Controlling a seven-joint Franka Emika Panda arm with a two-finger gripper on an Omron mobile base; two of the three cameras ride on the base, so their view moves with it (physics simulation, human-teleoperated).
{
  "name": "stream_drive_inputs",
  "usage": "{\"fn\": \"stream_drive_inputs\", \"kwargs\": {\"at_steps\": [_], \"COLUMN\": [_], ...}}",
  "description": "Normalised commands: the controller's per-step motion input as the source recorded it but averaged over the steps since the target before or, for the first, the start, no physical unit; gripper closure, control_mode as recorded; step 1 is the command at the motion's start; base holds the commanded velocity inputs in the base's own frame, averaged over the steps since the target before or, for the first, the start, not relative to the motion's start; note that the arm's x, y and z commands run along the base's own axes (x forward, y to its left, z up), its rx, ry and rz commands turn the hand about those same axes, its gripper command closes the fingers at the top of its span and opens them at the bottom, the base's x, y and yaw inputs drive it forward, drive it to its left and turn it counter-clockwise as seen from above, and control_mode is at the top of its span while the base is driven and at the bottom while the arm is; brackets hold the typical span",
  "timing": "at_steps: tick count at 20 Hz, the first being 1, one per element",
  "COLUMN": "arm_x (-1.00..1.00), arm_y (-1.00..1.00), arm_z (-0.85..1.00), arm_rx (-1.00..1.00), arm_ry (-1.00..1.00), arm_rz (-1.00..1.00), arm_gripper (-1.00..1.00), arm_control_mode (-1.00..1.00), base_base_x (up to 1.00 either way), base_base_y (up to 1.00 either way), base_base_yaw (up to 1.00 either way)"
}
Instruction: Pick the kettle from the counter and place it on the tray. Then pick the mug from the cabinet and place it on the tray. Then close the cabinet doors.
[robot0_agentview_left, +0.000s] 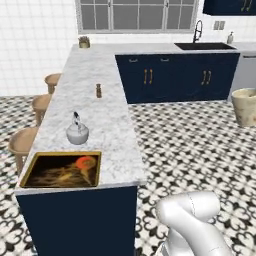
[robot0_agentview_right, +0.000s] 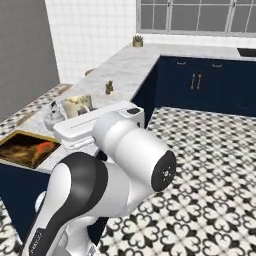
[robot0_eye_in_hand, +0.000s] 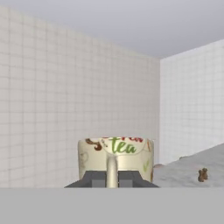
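With my gripper (robot0_eye_in_hand: 112, 180) clenched on the mug (robot0_eye_in_hand: 115, 158) at the hand view's bottom centre, I judge I'm mid-carry, needing to lower it onto the tray (robot0_agentview_left: 30, 168) lower left, beside the kettle (robot0_agentview_left: 77, 131).

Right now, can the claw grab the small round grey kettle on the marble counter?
Probably not yet: the claw is shut on the cream ceramic mug, so it cannot grip the kettle.
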Motion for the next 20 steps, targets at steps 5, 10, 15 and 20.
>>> {"fn": "stream_drive_inputs", "kwargs": {"at_steps": [5, 10, 15, 20], "arm_x": [0.0, 0.0, 0.0, 0.0], "arm_y": [0.0, 0.0, 0.0, 0.0], "arm_z": [0.0, 0.0, 0.0, 0.0], "arm_rx": [0.0, 0.0, 0.0, 0.0], "arm_ry": [0.0, 0.0, 0.0, 0.0], "arm_rz": [0.0, 0.0, 0.0, 0.0], "arm_gripper": [1.0, 1.0, 1.0, 1.0], "arm_control_mode": [1.0, 1.0, 1.0, 1.0], "base_base_x": [-0.1, 0.0, -0.02, 0.02], "base_base_y": [0.96, 0.8, 0.62, 0.55], "base_base_yaw": [0.46, 0.35, 0.07, 0.0]}}
